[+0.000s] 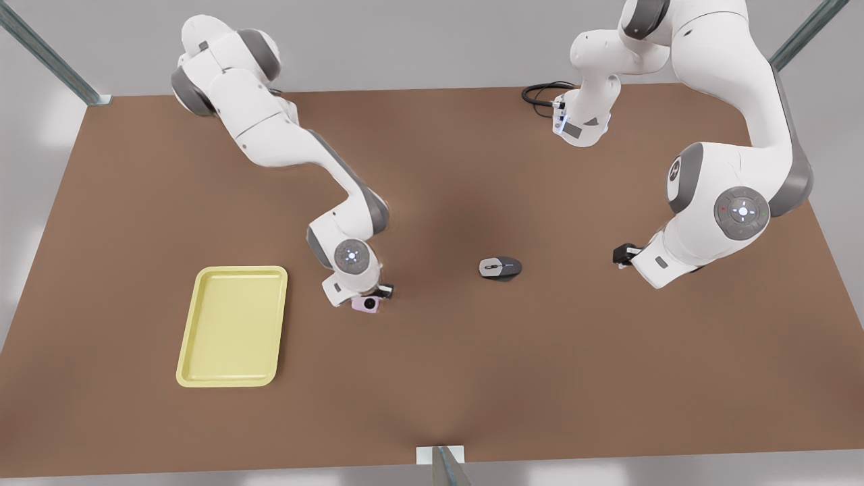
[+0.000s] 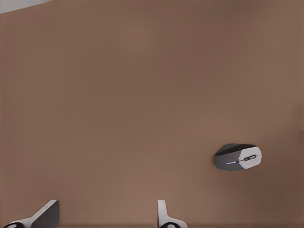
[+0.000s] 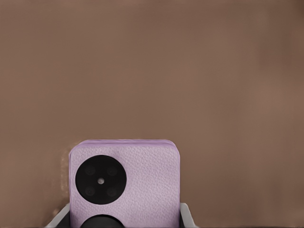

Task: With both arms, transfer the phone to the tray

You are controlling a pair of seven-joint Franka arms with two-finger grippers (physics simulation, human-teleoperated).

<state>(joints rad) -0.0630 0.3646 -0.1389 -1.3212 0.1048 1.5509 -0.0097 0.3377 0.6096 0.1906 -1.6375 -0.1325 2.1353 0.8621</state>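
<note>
The pale pink phone (image 1: 368, 304) with two dark circles lies low over the brown table, right of the yellow tray (image 1: 233, 326) in the front view. My right gripper (image 1: 375, 295) is on the arm at the front view's left and is shut on the phone (image 3: 137, 180). Its fingers (image 3: 187, 216) press the phone's two sides around my right gripper (image 3: 124, 217). My left gripper (image 1: 622, 255), on the arm at the front view's right, waits open above bare table. Nothing sits between the tips of my left gripper (image 2: 102, 216).
A grey-and-black computer mouse (image 1: 500, 268) rests mid-table between the two arms, and the mouse (image 2: 237, 157) lies ahead of the left gripper. A black cable (image 1: 542, 94) coils at the table's far edge. Bare table separates phone and tray.
</note>
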